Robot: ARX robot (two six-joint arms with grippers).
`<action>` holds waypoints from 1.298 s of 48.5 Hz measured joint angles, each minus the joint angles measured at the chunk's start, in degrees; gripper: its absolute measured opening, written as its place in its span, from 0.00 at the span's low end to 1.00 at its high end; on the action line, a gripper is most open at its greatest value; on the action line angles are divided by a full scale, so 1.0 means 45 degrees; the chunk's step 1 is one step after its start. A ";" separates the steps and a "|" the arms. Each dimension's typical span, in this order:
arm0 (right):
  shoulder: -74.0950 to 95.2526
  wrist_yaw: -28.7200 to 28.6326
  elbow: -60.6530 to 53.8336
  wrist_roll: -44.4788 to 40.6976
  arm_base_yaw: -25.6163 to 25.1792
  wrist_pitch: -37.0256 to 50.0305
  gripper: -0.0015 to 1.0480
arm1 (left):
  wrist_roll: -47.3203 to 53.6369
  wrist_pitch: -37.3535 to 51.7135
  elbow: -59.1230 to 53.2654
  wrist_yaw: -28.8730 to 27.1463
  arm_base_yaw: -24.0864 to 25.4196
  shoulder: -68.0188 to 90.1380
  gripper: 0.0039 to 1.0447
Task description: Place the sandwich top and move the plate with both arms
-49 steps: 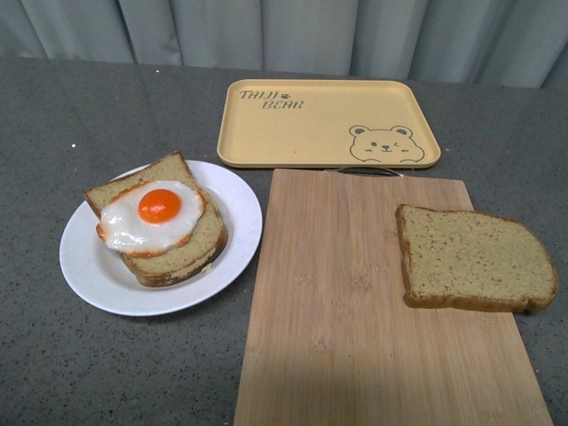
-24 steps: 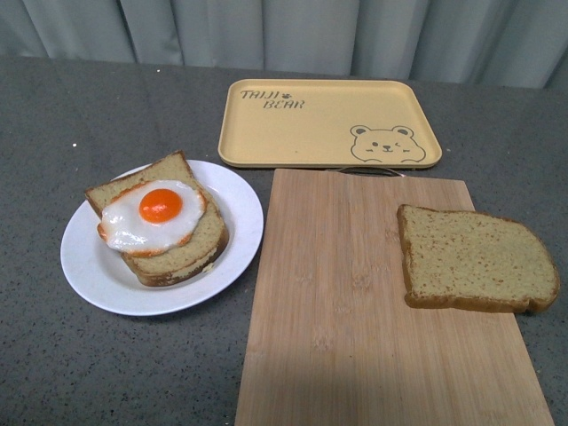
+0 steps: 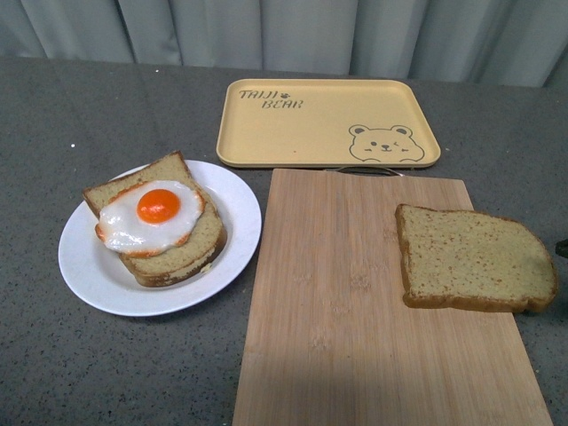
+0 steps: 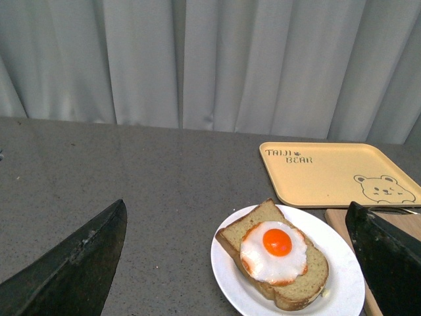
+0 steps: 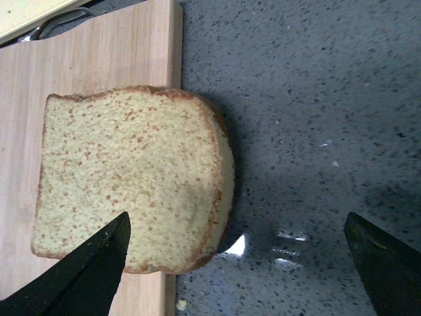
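Observation:
The sandwich top (image 3: 475, 257), a loose brown slice, lies flat on the right side of the wooden board, and its rounded end overhangs the board's edge. My right gripper (image 5: 236, 214) hovers open above that overhanging end of the slice (image 5: 131, 178), one finger over the bread and the other over the table. The white plate (image 3: 98, 275) sits at the left and holds egg-topped bread (image 3: 155, 217). My left gripper (image 4: 235, 204) hangs open away from the plate (image 4: 342, 289), holding nothing. In the front view only a dark sliver of an arm shows at the right edge.
The wooden cutting board (image 3: 346, 293) fills the centre and right of the grey speckled table. A yellow bear-print tray (image 3: 328, 120) lies behind it, with a metal handle between them. A grey curtain (image 4: 197, 59) closes the back.
A dark sliver has come into the front view at the right edge, beside the loose slice. The bread, plate, board and tray lie where they were.

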 joint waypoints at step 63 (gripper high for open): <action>0.1001 -0.3157 0.1875 0.3730 0.0908 -0.0238 0.03 | 0.0005 0.0000 0.0000 0.0000 0.0000 0.0000 0.94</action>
